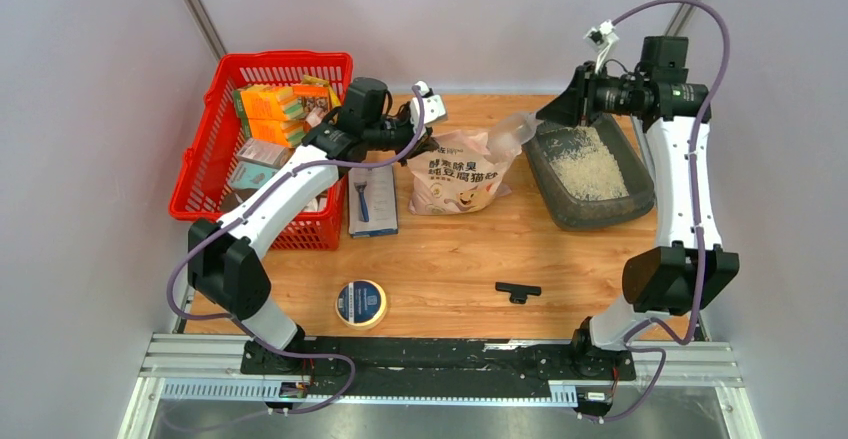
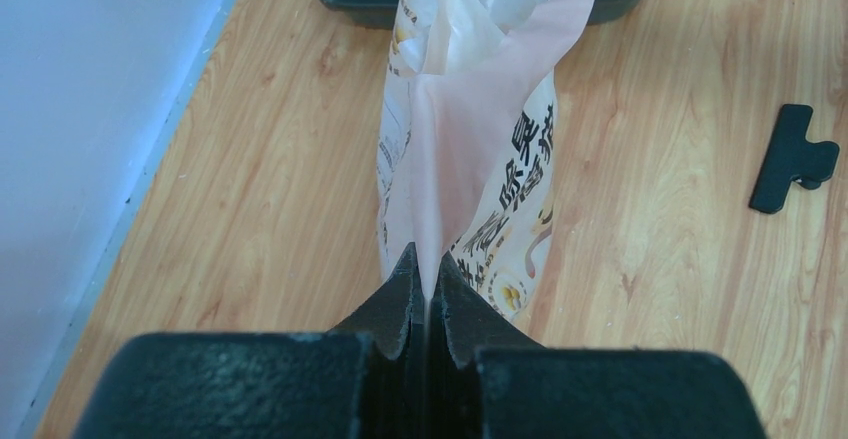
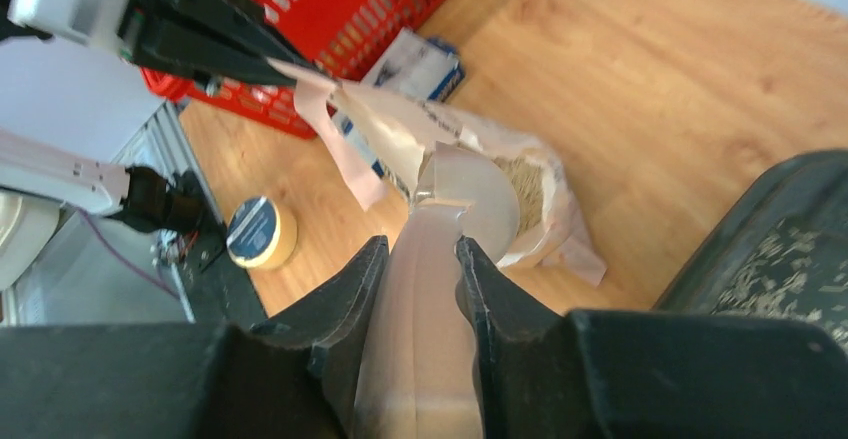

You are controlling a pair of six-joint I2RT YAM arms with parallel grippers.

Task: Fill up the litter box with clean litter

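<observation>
The pale pink litter bag (image 1: 462,174) lies on the table between my arms, its open mouth toward the dark grey litter box (image 1: 632,197) at the back right. Pale clean litter (image 1: 590,164) covers the box floor, and more shows inside the bag mouth (image 3: 520,174). My left gripper (image 1: 418,145) is shut on the bag's pink back edge (image 2: 425,259). My right gripper (image 1: 545,114) is shut on the handle of a clear plastic scoop, just beside the box rim (image 3: 740,229).
A red mesh basket (image 1: 200,174) with boxes stands at the back left. A blue razor pack (image 1: 372,199) lies beside it. A tape roll (image 1: 361,302) and a black clip (image 1: 517,291) lie near the front.
</observation>
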